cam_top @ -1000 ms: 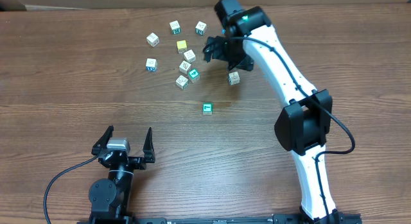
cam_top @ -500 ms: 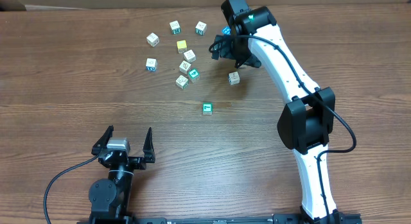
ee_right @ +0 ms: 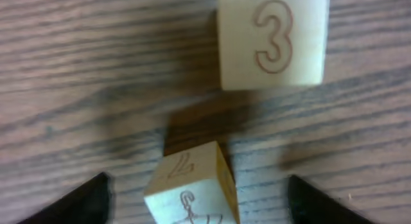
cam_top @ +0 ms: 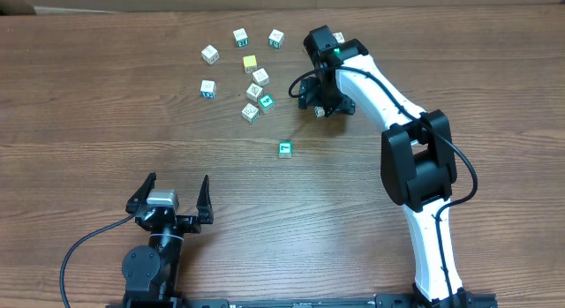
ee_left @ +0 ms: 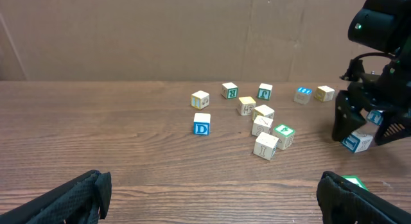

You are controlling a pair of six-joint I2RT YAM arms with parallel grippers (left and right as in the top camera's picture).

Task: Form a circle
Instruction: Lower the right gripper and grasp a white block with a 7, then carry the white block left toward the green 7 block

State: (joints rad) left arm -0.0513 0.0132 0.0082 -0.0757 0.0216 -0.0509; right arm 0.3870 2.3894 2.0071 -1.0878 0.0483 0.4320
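Across the far side of the wooden table (cam_top: 106, 105), the right arm (cam_top: 388, 87) has dropped low. The right gripper (cam_top: 319, 102), fingers apart but narrowing, now straddles a stray "2" cube (ee_right: 189, 185) near the circle (cam_top: 257, 93). A pickup looks imminent. The left gripper (cam_top: 174, 195) rests spread.

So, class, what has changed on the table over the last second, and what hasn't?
The right gripper swung toward the near side and dropped over the whitish cube marked 2, jaws straddling it without gripping yet. The left gripper, the circle and the lone green cube stayed put.
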